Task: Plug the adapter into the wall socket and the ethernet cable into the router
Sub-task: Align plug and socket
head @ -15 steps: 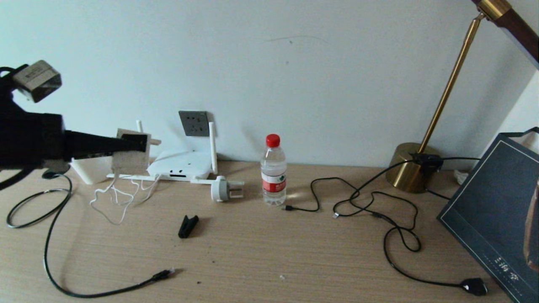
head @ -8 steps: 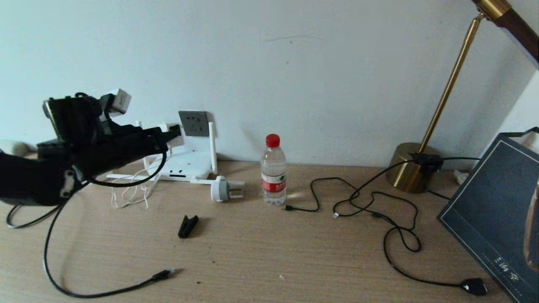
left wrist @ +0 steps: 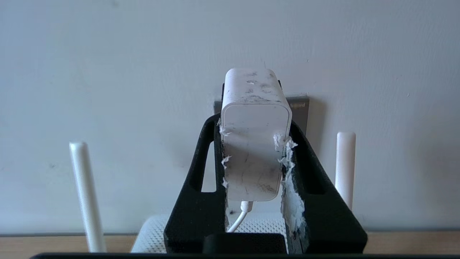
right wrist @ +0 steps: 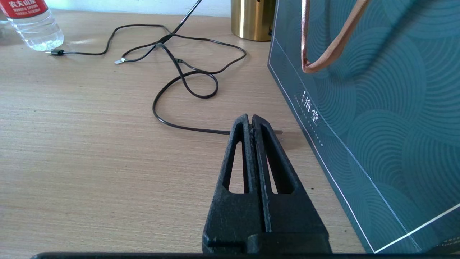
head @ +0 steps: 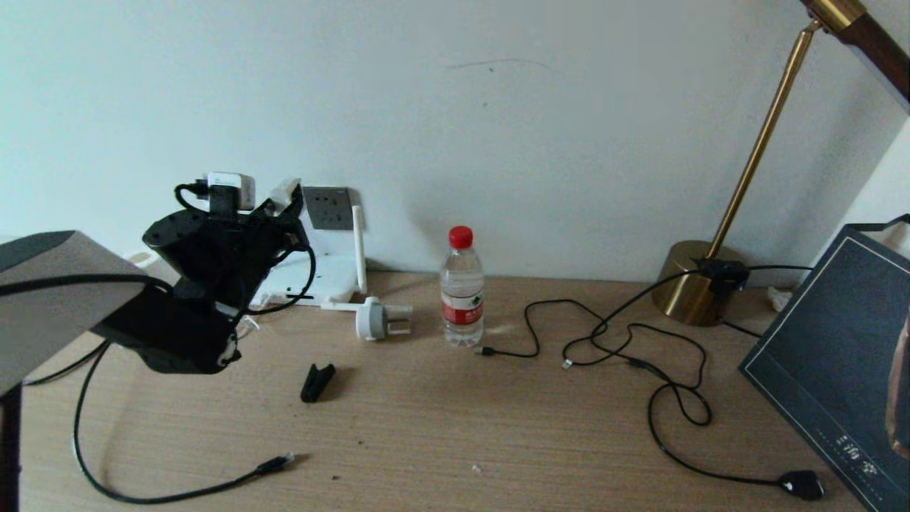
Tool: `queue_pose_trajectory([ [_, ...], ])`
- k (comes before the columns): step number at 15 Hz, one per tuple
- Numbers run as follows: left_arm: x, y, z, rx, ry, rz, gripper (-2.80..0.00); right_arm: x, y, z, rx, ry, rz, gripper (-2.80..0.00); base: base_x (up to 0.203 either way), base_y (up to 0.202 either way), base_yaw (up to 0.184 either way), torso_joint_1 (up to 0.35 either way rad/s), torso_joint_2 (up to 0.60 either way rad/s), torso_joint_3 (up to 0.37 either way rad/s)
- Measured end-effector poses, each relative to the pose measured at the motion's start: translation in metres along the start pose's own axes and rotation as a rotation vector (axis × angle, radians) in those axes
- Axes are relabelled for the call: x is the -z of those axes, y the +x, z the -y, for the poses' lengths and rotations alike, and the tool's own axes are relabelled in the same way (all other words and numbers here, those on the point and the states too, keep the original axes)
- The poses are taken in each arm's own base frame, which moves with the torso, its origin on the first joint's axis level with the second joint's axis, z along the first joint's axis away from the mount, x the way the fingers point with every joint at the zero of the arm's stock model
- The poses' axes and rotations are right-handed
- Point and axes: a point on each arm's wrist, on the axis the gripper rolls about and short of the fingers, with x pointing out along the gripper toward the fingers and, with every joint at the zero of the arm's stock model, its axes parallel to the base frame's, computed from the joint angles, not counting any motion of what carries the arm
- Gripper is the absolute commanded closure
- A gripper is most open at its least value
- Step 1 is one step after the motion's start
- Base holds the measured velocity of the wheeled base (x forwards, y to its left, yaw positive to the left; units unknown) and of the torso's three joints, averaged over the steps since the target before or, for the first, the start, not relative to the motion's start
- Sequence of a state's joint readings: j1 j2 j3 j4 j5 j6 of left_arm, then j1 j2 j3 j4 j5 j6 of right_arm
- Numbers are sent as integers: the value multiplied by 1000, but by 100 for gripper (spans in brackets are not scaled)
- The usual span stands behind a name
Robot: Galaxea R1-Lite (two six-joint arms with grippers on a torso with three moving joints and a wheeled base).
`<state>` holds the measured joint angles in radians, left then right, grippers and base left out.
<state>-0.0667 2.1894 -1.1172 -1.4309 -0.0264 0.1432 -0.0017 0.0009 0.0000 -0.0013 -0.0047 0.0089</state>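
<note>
left claw (left wrist: 253, 144) gripping adapter (left wrist: 253, 144), wall socket (left wrist: 300, 111) behind

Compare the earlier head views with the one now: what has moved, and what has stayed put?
The left gripper, shut on the adapter throughout, swung from the far left towards the wall and right, and now holds it just before the socket. The white cord was drawn right with it. The router, ethernet cable, bottle and right gripper stayed put.
</note>
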Motion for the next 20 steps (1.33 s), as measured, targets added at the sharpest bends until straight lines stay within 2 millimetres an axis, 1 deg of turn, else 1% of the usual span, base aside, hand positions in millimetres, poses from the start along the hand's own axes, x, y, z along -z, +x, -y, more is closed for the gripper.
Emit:
queue_pose_trajectory([
  [5, 18, 1, 2, 5, -27, -36, 0, 0, 0, 0, 0, 0, 0, 0, 0, 0, 0, 0, 0, 0],
  [9, 29, 14, 0, -3, -31, -22, 0, 0, 0, 0, 0, 0, 0, 0, 0, 0, 0, 0, 0, 0],
  [14, 50, 23, 2, 31, -41, -81, 0, 0, 0, 0, 0, 0, 0, 0, 0, 0, 0, 0, 0, 0],
  [20, 54, 32, 3, 35, -42, -78, 0, 0, 0, 0, 0, 0, 0, 0, 0, 0, 0, 0, 0, 0],
])
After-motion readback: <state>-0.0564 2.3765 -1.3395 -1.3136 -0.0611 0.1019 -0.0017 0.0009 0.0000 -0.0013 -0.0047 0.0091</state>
